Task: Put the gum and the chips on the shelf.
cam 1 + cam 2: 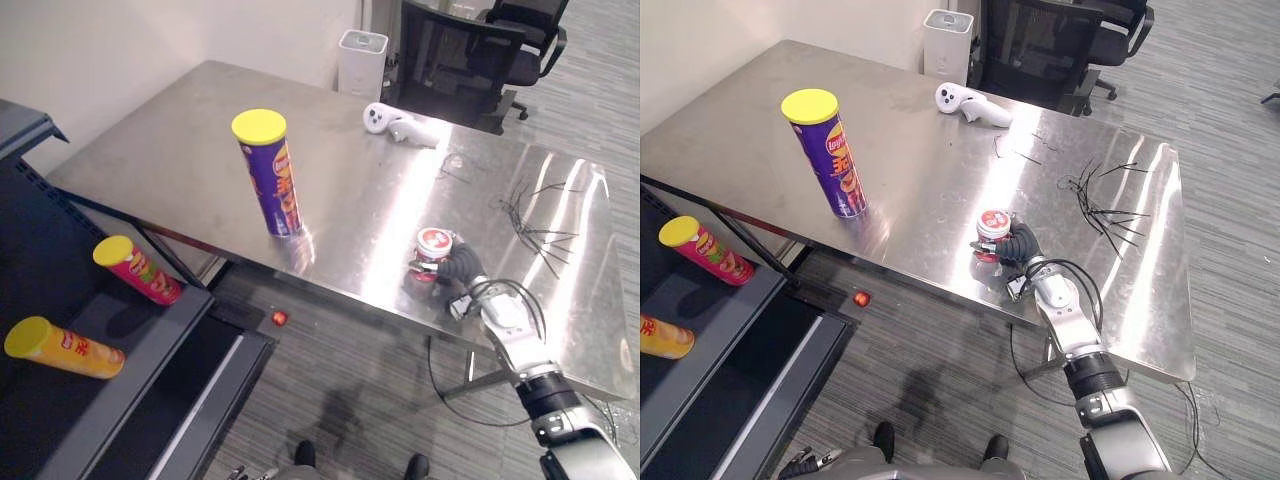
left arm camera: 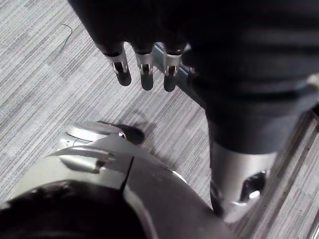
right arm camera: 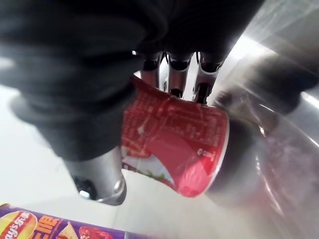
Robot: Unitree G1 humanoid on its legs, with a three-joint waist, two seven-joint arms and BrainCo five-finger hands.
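In the eye views the lower part of the gum container is partly hidden behind the right hand, so we cannot tell if its base touches the tabletop. We see its round red and white top and part of its red side, close to the front edge. The right wrist view shows more: a small red tub with a white rim, fine print and a picture of red fruit, and the fingers and thumb of this hand are curled round its sides. In that view only a purple strip of the chips can comes in at the edge. In the eye views this can stands upright on the tabletop, well apart from the gum; it is tall and purple with a yellow lid. On the dark shelf lie a pink can and a yellow can, the second cut off in the right eye view. The left hand hangs over the carpet floor with relaxed fingers, holding nothing.
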